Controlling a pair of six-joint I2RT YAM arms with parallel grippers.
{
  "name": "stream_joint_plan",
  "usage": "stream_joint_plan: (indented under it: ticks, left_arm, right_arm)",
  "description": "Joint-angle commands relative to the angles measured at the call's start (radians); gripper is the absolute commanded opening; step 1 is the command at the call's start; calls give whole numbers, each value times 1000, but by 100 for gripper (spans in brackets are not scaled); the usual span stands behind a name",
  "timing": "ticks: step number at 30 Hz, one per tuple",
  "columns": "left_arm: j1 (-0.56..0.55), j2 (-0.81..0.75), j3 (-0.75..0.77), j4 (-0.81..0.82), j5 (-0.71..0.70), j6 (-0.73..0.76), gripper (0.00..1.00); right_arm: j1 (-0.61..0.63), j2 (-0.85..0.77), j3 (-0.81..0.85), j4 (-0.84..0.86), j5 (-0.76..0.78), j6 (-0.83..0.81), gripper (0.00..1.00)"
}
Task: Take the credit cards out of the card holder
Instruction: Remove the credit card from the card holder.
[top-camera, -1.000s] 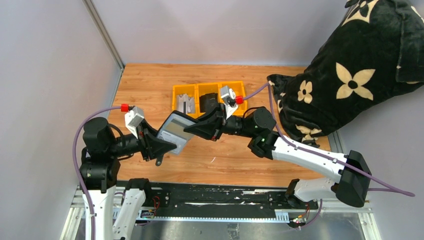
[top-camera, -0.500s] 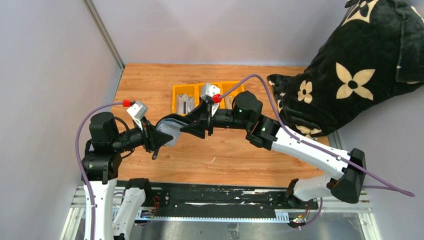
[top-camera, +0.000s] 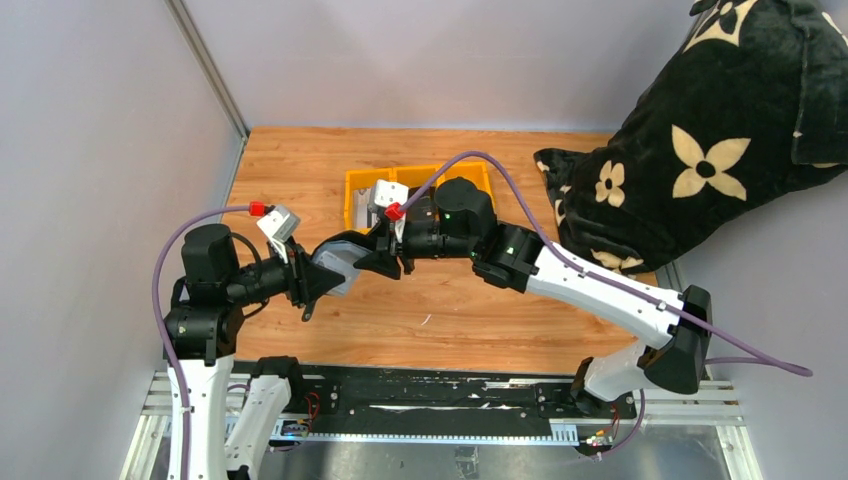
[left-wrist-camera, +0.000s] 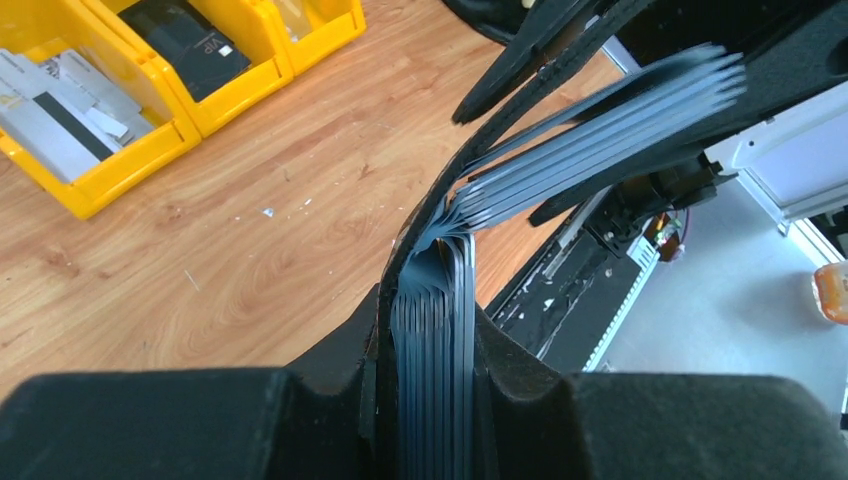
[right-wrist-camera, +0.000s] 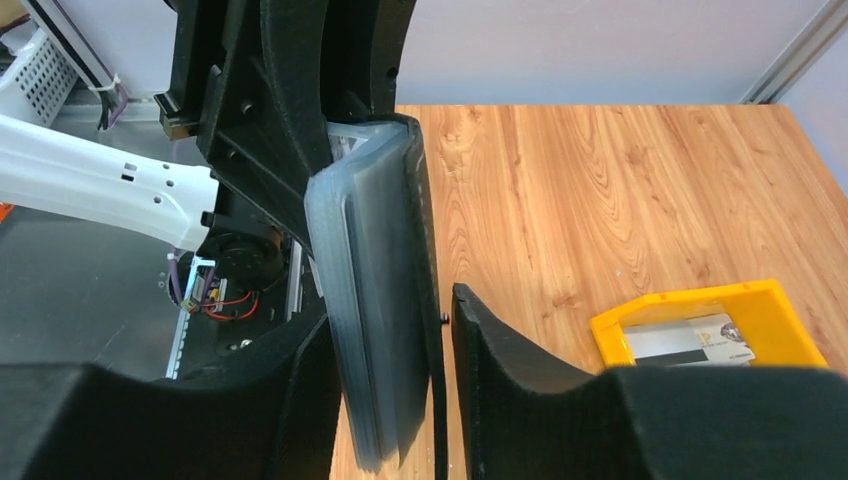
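so left jaws had the card holder (left-wrist-camera: 600, 140) clenched by one end; other end sat loose between the released right jaws.

The left gripper (top-camera: 330, 274) is held above the surface (top-camera: 450, 310), clamped on the card holder (left-wrist-camera: 600, 130). The right arm (top-camera: 590, 285) is stretched across so that the right gripper (top-camera: 365, 258) is brought tip to tip with it. Its fingers (right-wrist-camera: 520, 380) are set apart astride the holder, one not touching.

White arms (top-camera: 600, 295) carry black joints (top-camera: 208, 252), purple cables (top-camera: 480, 160), red plugs (top-camera: 258, 209) and black fingers (right-wrist-camera: 520, 400).
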Motion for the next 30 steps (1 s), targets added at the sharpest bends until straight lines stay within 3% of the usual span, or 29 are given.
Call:
stream_joint_plan:
  ticks: [1, 5, 6, 8, 9, 11, 14, 23, 30]
  left_arm:
    - [-2, -9, 30, 9, 73, 55, 0]
    - [-2, -16, 50, -37, 96, 137, 10]
    - [-2, -23, 48, -38, 97, 152, 20]
    - [-1, -42, 41, -39, 100, 187, 57]
    - [-2, -51, 37, -39, 103, 202, 69]
    - [-1, -69, 32, -41, 143, 234, 77]
    - [-2, -86, 29, -42, 210, 246, 79]
    - [-2, -54, 49, -45, 359, 200, 72]
    - [-2, -20, 63, -45, 488, 146, 61]
  right_arm:
    - [24, 39, 60, -51, 21, -42, 39]
    - [23, 38, 77, -72, 34, -30, 3]
    - [22, 27, 68, -60, 38, -21, 0]
    - [18, -18, 20, -6, 40, 8, 0]
    - [15, -35, 2, 55, 37, 36, 0]
    - [-5, -95, -91, 184, 17, 124, 0]
    - [-30, -161, -215, 432, -15, 311, 0]
    - [-34, -194, -463, 919, -34, 672, 0]
    - [-34, -184, -529, 1060, -19, 759, 0]
